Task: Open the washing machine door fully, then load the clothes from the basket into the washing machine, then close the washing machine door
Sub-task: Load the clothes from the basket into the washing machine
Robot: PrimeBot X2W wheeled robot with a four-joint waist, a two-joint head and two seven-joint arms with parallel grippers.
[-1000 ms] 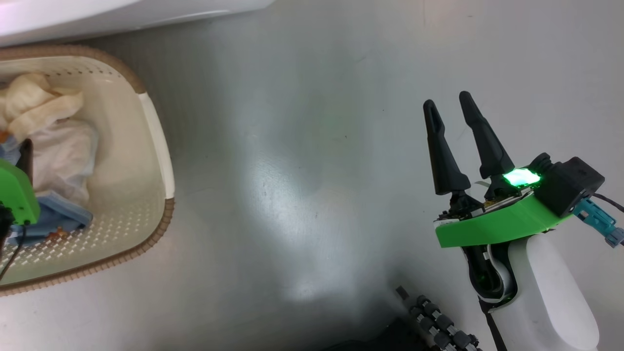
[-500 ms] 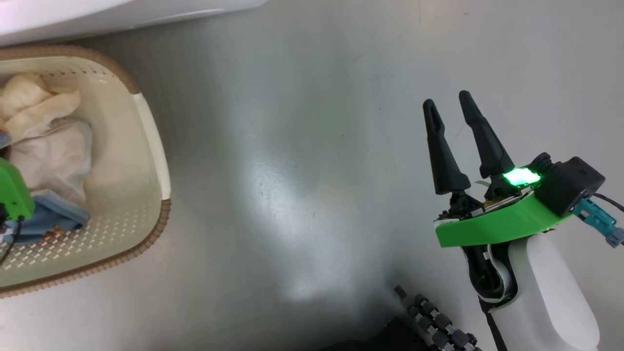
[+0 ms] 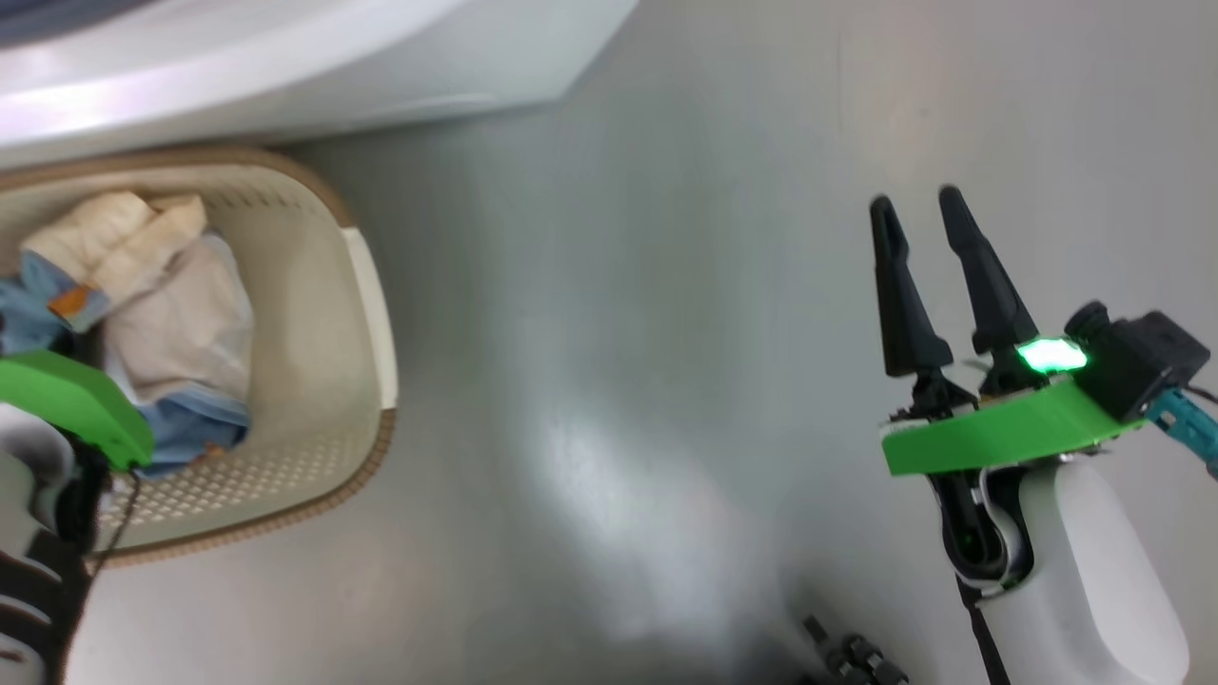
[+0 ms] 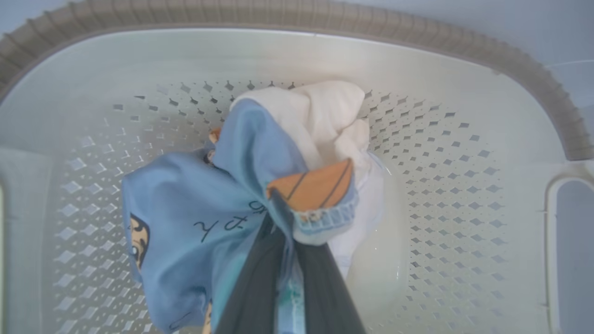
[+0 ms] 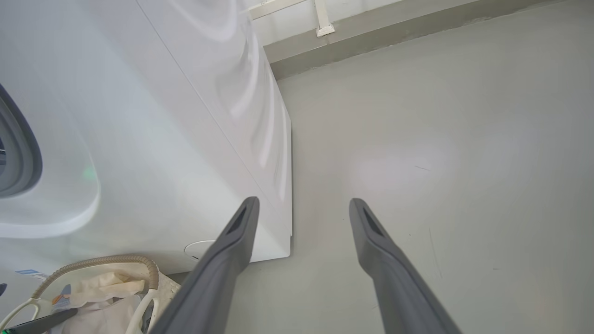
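**A:** Clothes [image 3: 171,323] first: where are they?

**B:** In the basket [image 3: 371,295], which stands on the floor [image 3: 618,381] at the left, just near of the washing machine [image 3: 285,67]. A blue garment [image 4: 185,204] lies uppermost, with a cream piece [image 4: 325,111] tucked behind it on the far side.

**A:** What has just changed?

**B:** The left hand [image 4: 277,208]. A second ago its fingers stood apart over the pile. Now they are pinched together on a fold of the blue garment, right beside its orange patch [image 4: 315,188]. The head camera has also swung, so the basket's slide across that picture is no move of the basket.

**A:** And what does that mean for the task?

**B:** I'd judge the grab is made and the lift toward the drum comes next. I cannot tell whether the cream piece is in the pinch. If it stays behind, a second trip is needed.

**A:** Which way does the garment point?

**B:** It is bunched, so it has no clean long axis. The cloth gathers to a peak at the fingertips, and its bulk sags left in the wrist view. The pile as a whole runs far to near in the basket.

**A:** And the other arm?

**B:** The right hand [image 3: 914,200] has its fingers apart and holds nothing, over bare floor well to the right.
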